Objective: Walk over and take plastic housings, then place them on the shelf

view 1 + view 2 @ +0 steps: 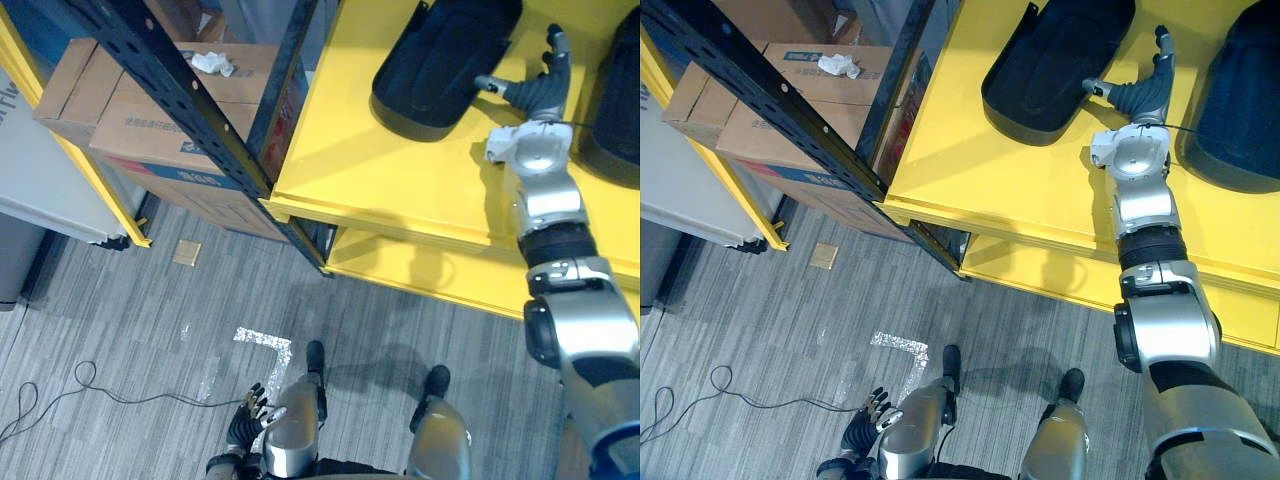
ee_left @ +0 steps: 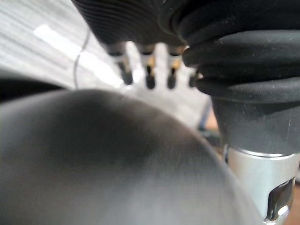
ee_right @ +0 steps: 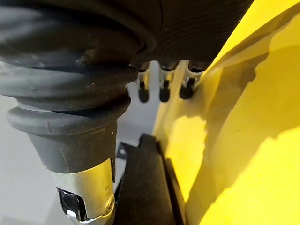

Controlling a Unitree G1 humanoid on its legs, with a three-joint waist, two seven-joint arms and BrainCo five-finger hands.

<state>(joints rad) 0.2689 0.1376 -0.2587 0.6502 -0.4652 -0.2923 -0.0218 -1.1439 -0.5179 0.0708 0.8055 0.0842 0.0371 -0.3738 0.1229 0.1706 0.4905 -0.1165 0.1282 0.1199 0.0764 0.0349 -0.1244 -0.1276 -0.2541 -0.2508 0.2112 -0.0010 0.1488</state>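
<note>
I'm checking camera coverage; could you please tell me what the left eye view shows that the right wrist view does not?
The left eye view adds a second black housing on the yellow shelf, cardboard boxes, floor and the left hand. The right wrist view adds straight fingers close up. Both share the shelf, one black housing and the open right hand.

Cardboard boxes (image 1: 150, 110) stacked on the floor, upper left. Crumpled white rag (image 1: 213, 64) lies on the top box, toward its far edge. Yellow rail (image 1: 100, 185) runs between the boxes and a white cabinet (image 1: 40, 170). Grey plank floor (image 1: 120, 320): small tan square (image 1: 186, 252) near the boxes; silver tape corner (image 1: 262, 345) nearer the camera.
</note>
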